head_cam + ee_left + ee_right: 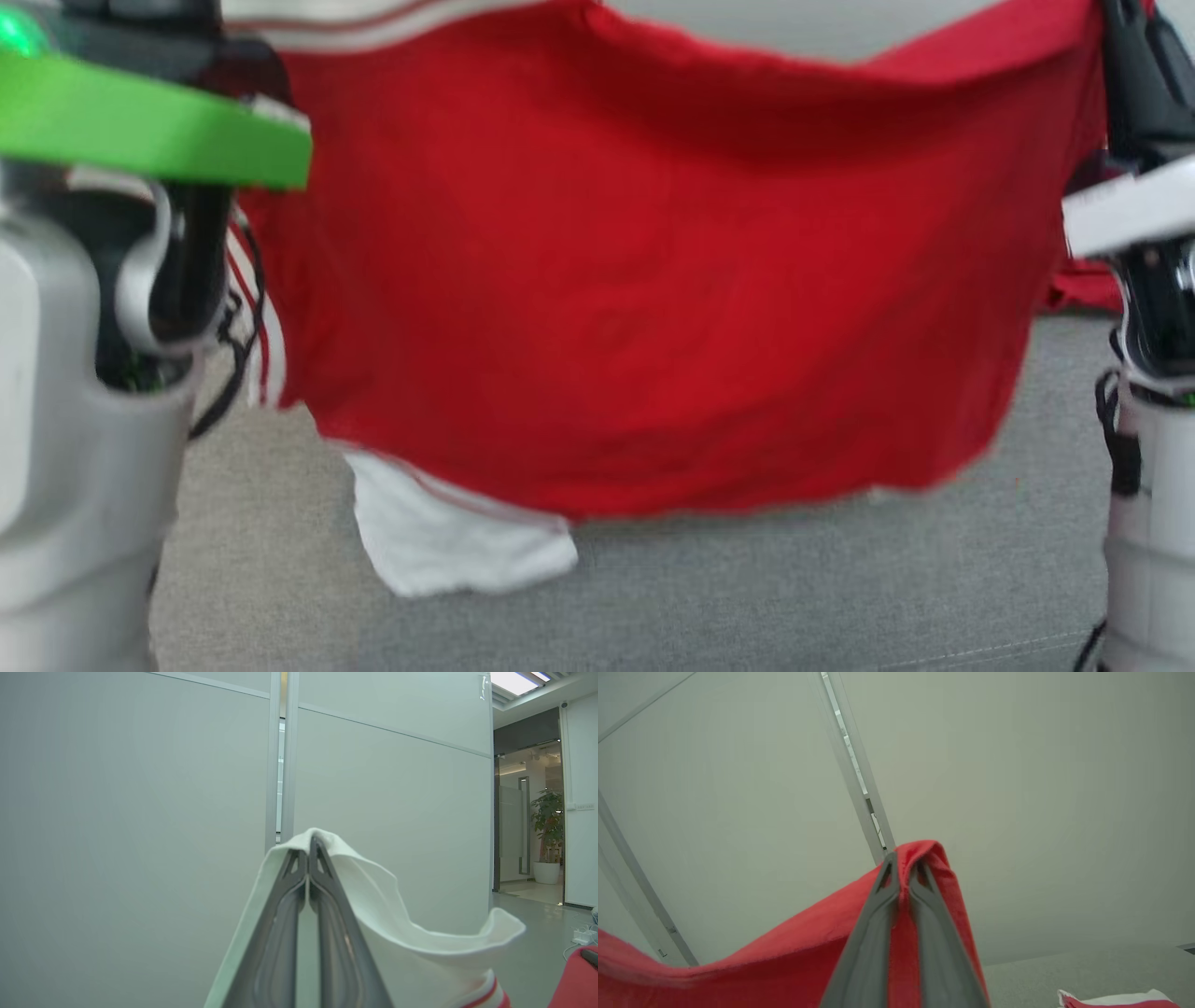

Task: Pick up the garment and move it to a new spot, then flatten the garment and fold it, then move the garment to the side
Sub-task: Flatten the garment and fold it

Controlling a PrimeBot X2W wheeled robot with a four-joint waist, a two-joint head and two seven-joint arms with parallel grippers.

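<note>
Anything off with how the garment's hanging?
Slightly askew: left gripper pinches white fabric, right gripper the red edge. The garment sags between them and a white flap hangs lowest at its left.

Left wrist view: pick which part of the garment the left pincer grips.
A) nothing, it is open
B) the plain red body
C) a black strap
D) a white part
D: the left pincer is shut on a white fold of the garment, with the cloth draped over its tips.
</note>
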